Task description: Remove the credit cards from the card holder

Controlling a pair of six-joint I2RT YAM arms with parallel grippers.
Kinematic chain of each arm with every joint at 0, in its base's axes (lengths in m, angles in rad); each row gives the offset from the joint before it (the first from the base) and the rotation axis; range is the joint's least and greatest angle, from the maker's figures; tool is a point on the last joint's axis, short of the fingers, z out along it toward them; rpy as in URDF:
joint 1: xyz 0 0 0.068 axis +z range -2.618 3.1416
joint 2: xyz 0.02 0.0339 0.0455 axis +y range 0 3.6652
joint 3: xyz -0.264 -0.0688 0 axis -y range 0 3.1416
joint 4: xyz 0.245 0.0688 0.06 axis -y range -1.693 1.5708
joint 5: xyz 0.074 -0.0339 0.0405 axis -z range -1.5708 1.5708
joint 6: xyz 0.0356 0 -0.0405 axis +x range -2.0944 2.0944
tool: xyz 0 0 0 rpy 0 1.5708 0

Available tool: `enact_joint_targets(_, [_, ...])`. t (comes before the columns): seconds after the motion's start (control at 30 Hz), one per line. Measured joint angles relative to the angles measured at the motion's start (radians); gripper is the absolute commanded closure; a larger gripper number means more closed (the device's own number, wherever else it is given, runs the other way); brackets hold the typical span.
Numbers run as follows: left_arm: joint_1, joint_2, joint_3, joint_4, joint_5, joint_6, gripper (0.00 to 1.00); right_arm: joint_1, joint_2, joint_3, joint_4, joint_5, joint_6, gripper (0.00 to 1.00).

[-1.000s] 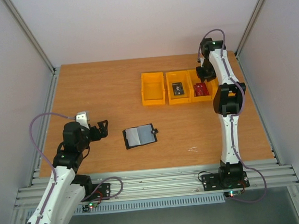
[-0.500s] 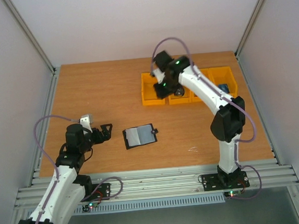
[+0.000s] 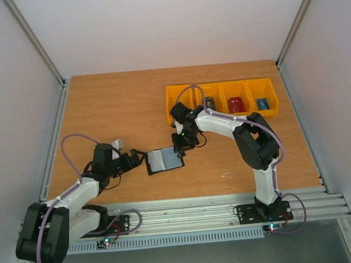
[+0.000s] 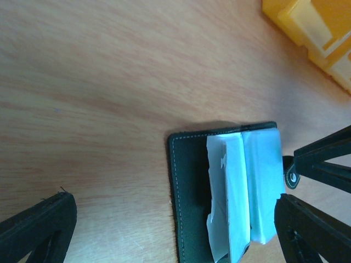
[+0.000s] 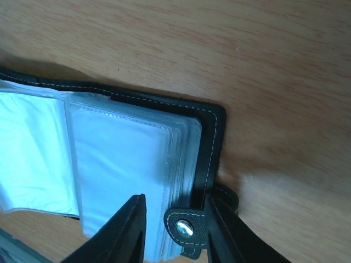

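Note:
The card holder [image 3: 164, 160] lies open on the table, pale plastic sleeves up. My left gripper [image 3: 137, 157] is open just left of it. In the left wrist view the holder [image 4: 193, 192] lies between and ahead of the fingers [image 4: 38, 230]. My right gripper [image 3: 180, 146] is open over the holder's right edge. In the right wrist view it [image 5: 174, 236] straddles the snap tab [image 5: 186, 227] and the sleeve stack [image 5: 120, 164]. A dark card [image 3: 208, 102], a red card [image 3: 235, 104] and a blue card [image 3: 263, 103] lie in the bins.
Four yellow bins [image 3: 180, 111] stand in a row at the back right; the leftmost shows no card. A bin corner [image 4: 312, 27] shows in the left wrist view. Metal frame rails run along the table's near edge [image 3: 182, 212].
My right arm has swung from the bins down to the holder's right edge. My left gripper has moved right, up to the holder's left edge. The holder has not moved.

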Motion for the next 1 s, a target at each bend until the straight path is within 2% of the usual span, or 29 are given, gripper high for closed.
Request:
enact_joint_targets(0.2, [-0.039,0.067,-0.001,0.068,-0.021,-0.043,0.13,0.029,0.006,-0.035,0.058,-0.002,0.031,0.76])
enact_joint_targets(0.33, [-0.061,0.098,-0.001,0.109,-0.042,-0.068,0.25,0.052,0.006,-0.056,0.085,-0.010,0.056,0.76])
enact_joint_targets(0.5, [-0.099,0.119,-0.002,0.131,-0.069,-0.082,0.30,0.058,0.006,-0.075,0.143,-0.064,0.085,0.75])
enact_joint_targets(0.7, [-0.119,0.124,-0.008,0.135,-0.097,-0.090,0.48,0.057,0.027,-0.082,0.228,-0.159,0.137,0.75])
enact_joint_targets(0.83, [-0.119,0.127,-0.013,0.127,-0.117,-0.089,0.70,0.058,0.044,-0.082,0.279,-0.216,0.163,0.75])
enact_joint_targets(0.9, [-0.119,0.130,-0.014,0.124,-0.124,-0.093,0.75,0.060,0.057,-0.078,0.300,-0.245,0.174,0.76])
enact_joint_targets(1.0, [-0.119,0.130,-0.014,0.121,-0.140,-0.092,0.78,0.063,0.071,-0.071,0.327,-0.277,0.188,0.77])
